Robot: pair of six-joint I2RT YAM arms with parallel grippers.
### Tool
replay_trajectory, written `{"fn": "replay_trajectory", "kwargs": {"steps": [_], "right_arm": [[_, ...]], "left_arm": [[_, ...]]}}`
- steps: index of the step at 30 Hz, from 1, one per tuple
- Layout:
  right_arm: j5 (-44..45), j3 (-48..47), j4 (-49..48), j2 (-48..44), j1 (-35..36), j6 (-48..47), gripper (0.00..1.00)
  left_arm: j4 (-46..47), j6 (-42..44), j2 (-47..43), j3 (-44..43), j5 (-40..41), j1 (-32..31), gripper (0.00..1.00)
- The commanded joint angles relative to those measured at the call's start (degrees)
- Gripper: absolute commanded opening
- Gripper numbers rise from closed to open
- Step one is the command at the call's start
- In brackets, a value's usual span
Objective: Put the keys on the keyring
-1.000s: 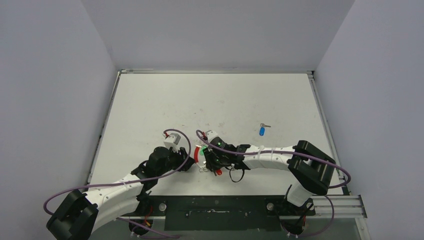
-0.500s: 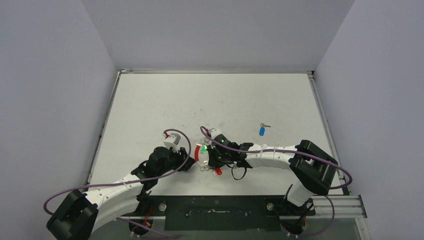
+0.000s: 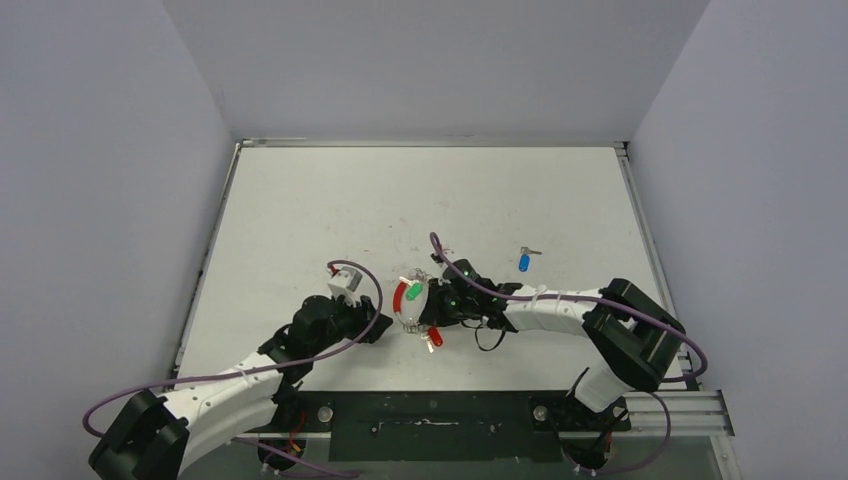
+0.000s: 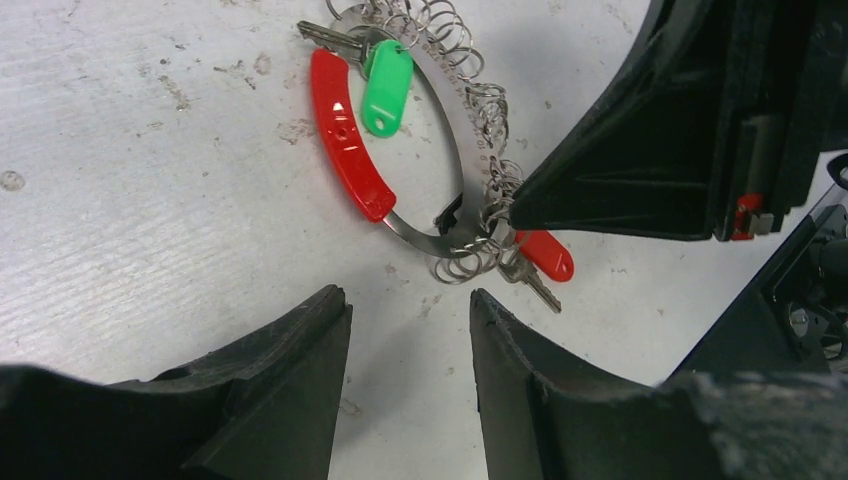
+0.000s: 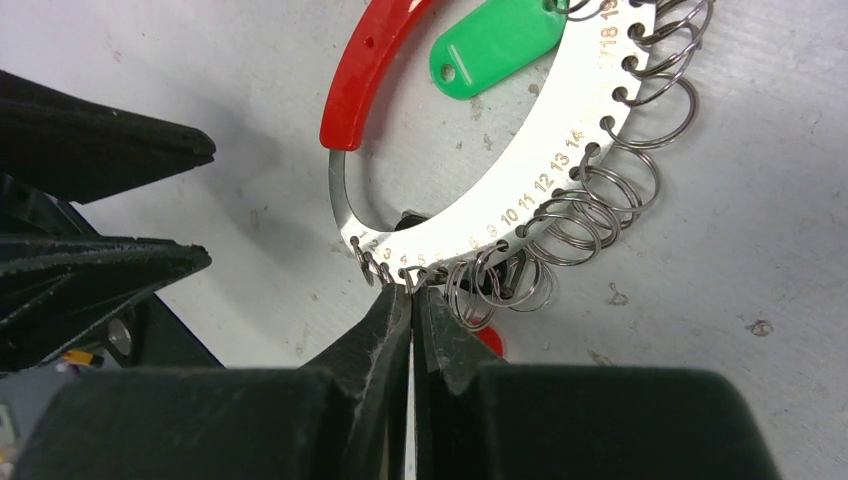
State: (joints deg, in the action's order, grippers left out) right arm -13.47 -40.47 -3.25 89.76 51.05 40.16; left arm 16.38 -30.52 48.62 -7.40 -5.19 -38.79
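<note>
The keyring [image 5: 520, 205] lies on the worktop [image 3: 400, 200], with the green key [image 5: 497, 45] beside its red section. The blue key [image 3: 524, 262] lies well apart. The right fingers [image 5: 385, 330] are pressed closed against its small rings [image 5: 470, 285], and the left fingers [image 4: 300, 340] stand open just beside.

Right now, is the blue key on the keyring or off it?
Off. The blue key lies by itself on the table, clearly apart from the keyring and touching none of its loops.

Right wrist view: keyring [image 5: 530, 195] upper arc cut off at top edge; red key [image 5: 490, 342], below keyring, mostly hidden behind right hand [image 5: 410, 293]. Top view: blue key [image 3: 524, 262], right of keyring, too small for detail.
</note>
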Motion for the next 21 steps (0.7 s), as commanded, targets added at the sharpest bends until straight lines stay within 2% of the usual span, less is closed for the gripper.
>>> {"fn": "replay_trajectory", "kwargs": {"steps": [1,9,13,21], "right_arm": [[-4.7,1.9,-8.8,-1.9,-2.1,5.8,0.00],[-7.6,3.7,-13.9,0.5,-3.9,10.0,0.00],[-8.2,3.2,-14.0,2.1,-3.9,9.7,0.15],[-7.2,2.5,-11.2,2.3,-4.0,7.4,0.21]], "left_arm": [[5.7,3.1,-2.1,1.0,-2.6,-0.8,0.45],[8.6,5.5,-4.1,2.2,-4.2,-2.0,0.45],[9.1,5.9,-3.9,2.2,-4.3,-2.5,0.45],[9.6,6.5,-3.6,2.3,-4.2,-2.9,0.45]]}}
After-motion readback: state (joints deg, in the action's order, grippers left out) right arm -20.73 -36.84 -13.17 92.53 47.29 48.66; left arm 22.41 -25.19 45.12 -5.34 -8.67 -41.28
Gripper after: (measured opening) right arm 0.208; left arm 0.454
